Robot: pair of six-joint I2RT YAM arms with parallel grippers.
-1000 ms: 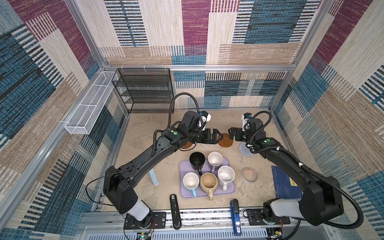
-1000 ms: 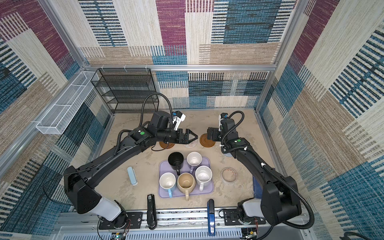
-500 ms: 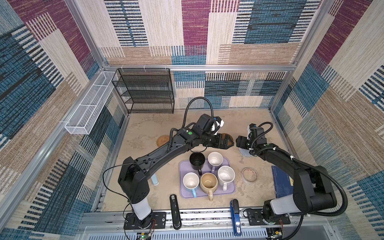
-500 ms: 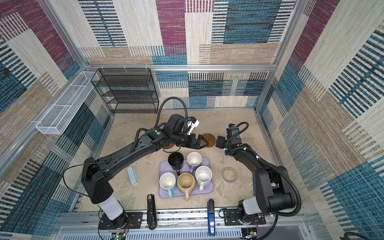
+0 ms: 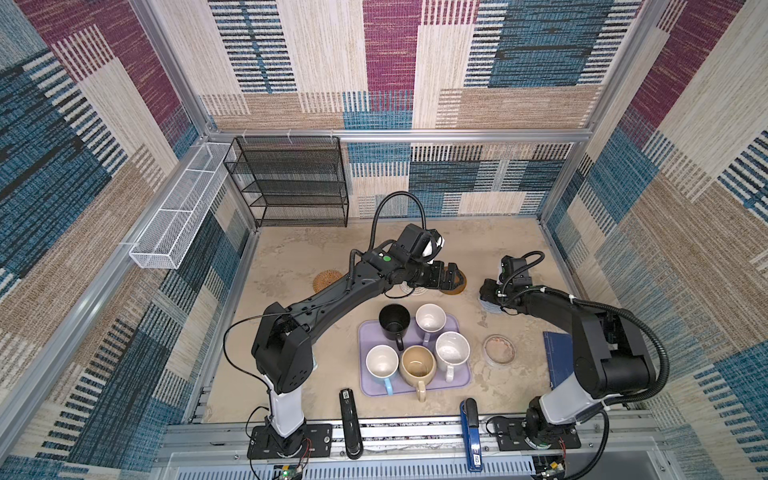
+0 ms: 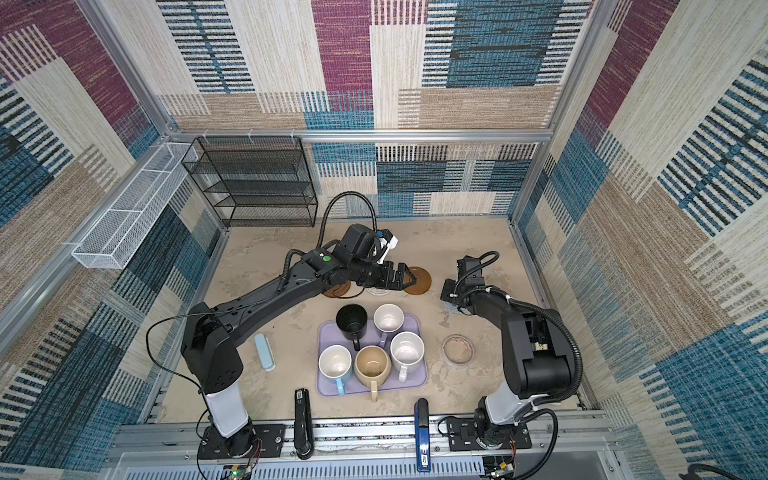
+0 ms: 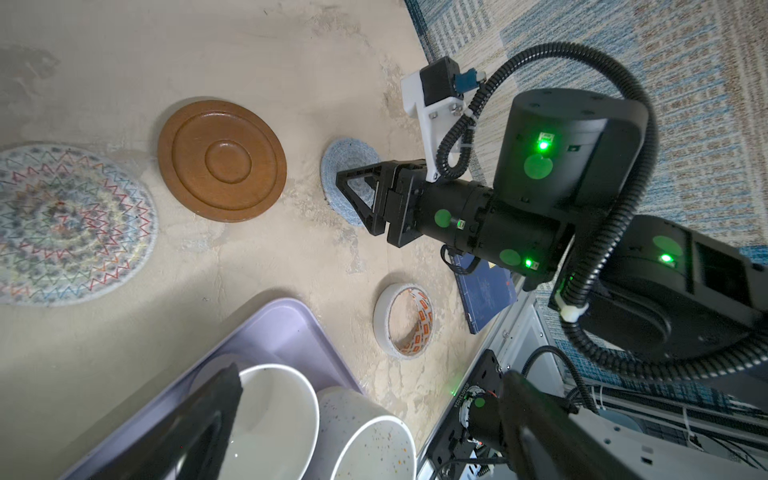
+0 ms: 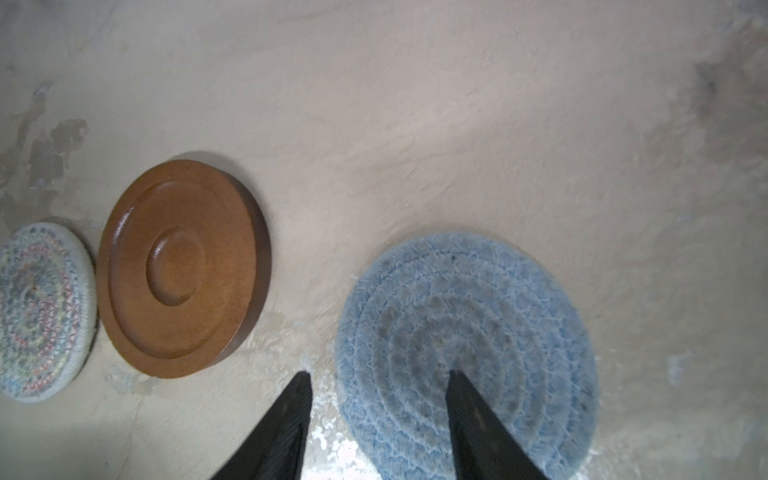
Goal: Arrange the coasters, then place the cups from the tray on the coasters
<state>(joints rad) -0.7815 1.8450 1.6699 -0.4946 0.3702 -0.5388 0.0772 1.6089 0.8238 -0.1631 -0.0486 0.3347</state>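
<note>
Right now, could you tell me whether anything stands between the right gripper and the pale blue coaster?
Nothing visible does. The right gripper is at the pale blue coaster, its open jaws straddling the rim: one tip over the coaster, one over bare table. The wooden coaster lies apart, to one side.

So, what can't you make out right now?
- Pale blue woven round coaster: nearly all under the right gripper in both top views.
- One brown ringed wooden coaster: only a sliver past the left arm in a top view.
- Left gripper: wrist view shows both fingertips blurred.
</note>
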